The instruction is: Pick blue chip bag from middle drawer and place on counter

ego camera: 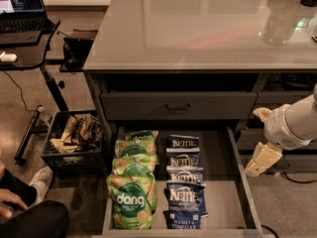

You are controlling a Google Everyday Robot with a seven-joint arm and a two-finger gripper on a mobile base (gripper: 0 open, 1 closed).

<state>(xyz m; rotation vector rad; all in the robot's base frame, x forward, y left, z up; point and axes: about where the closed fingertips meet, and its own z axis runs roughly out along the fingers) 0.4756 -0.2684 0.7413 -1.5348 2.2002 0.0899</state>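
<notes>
The middle drawer [220, 182] stands pulled open under the counter [198, 29]. Several blue chip bags lie in a column in it, the front one [185, 197] with white "Kettle" lettering, more behind it [182, 157]. A column of green "dang" bags [132, 197] lies to their left. My gripper [258, 140] hangs at the right, just outside the drawer's right wall, level with the rear bags. Its cream fingers [262, 158] stand apart and hold nothing.
A closed grey drawer front with a dark handle [177, 106] sits above the open drawer. A black crate of snacks [74, 143] stands on the floor at the left. A black laptop desk [25, 38] and a seated person's leg [29, 222] are at far left.
</notes>
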